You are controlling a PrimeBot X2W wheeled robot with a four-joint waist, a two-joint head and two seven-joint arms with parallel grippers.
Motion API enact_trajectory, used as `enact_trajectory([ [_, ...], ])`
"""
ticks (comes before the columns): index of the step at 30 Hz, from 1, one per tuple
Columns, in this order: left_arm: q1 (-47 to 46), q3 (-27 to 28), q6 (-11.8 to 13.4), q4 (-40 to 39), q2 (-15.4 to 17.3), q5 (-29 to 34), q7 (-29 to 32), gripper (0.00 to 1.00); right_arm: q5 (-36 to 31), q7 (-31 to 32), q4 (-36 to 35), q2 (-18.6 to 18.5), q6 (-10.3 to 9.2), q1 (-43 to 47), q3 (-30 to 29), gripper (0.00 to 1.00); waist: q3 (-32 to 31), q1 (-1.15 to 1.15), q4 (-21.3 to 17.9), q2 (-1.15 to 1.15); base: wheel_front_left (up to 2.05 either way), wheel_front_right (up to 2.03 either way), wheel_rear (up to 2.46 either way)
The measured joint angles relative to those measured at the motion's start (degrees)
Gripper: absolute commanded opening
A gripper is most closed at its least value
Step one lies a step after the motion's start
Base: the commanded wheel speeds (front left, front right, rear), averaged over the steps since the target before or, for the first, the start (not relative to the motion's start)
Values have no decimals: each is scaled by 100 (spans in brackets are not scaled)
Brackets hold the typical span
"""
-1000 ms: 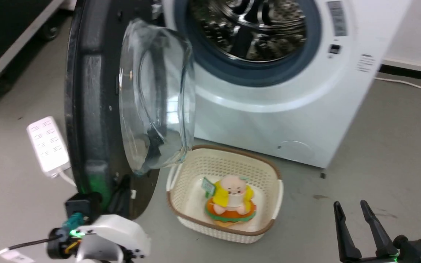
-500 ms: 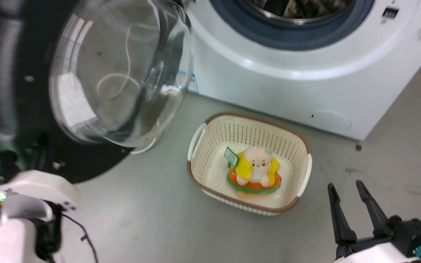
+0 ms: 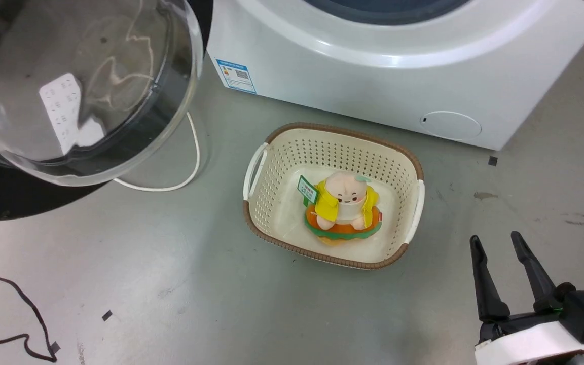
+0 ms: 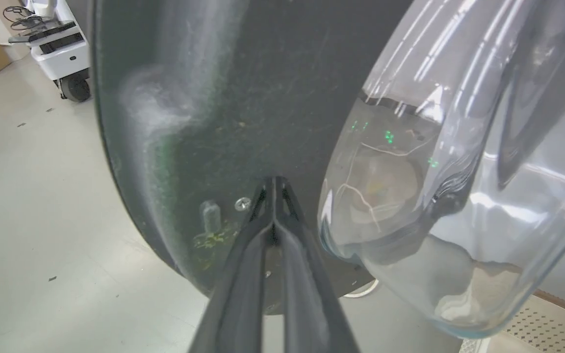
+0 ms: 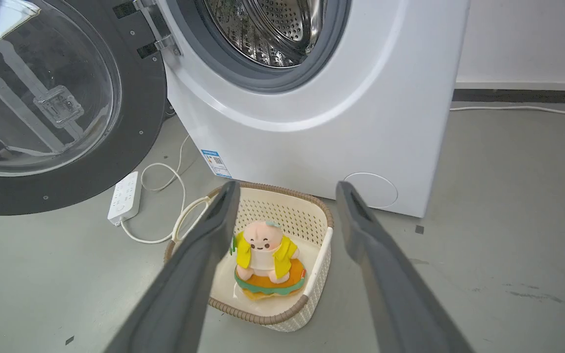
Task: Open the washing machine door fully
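The washing machine door (image 5: 42,98) stands swung out to the left of the white washing machine (image 3: 373,76), hung on a metal hinge (image 5: 157,29) at the left edge of the opening. Its inner face is a broad round disc of black plastic, scuffed and dusty up close. A deep bowl of clear glass bulges from the middle (reflections streak it). The left gripper (image 4: 273,186) has its two long dark fingers pressed together, with the tips at the black face just beside a small screw (image 4: 242,202), left of the glass. The right gripper (image 3: 495,237) hovers near and to the right, its fingers spread apart and holding nothing.

In the opening, a perforated steel drum (image 5: 272,29) gleams inside a grey rubber ring (image 5: 243,81). A small round flap (image 3: 449,125) sits low on the machine's smooth front.

Before the machine lies a cream plastic basket (image 3: 332,126), rounded-square, with lattice walls and a brown rim. It holds a plush doll (image 3: 342,203) in yellow on a burger-shaped cushion. A white power strip (image 5: 124,196) and a looping white cable (image 3: 198,152) lie on the floor (image 3: 170,284) near the door's lower edge. The floor is smooth grey, flecked with small marks. A white wall (image 5: 523,39) with a dark skirting (image 5: 523,95) closes the far right.
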Motion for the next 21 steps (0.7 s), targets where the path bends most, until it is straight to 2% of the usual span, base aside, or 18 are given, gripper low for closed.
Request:
enact_trajectory([
  [6,-178,-67,-118,449,59,-7,-331,0,-1,13,-10,0,0,-13,-55,100,-6,0,-55,0,0,0,0],
  [11,-152,-271,-229,466,-23,129,-713,0,3,-65,64,0,0,-15,-78,100,-207,-1,-83,0,0,0,0],
  [15,7,-513,-343,171,-293,188,-1062,0,-53,-135,162,4,0,-15,-349,100,-477,-1,-120,0,0,0,0],
  [21,504,-1044,-412,-770,-740,456,-1315,0,-601,-318,124,7,0,-17,-667,100,-990,-2,-210,0,0,0,0],
])
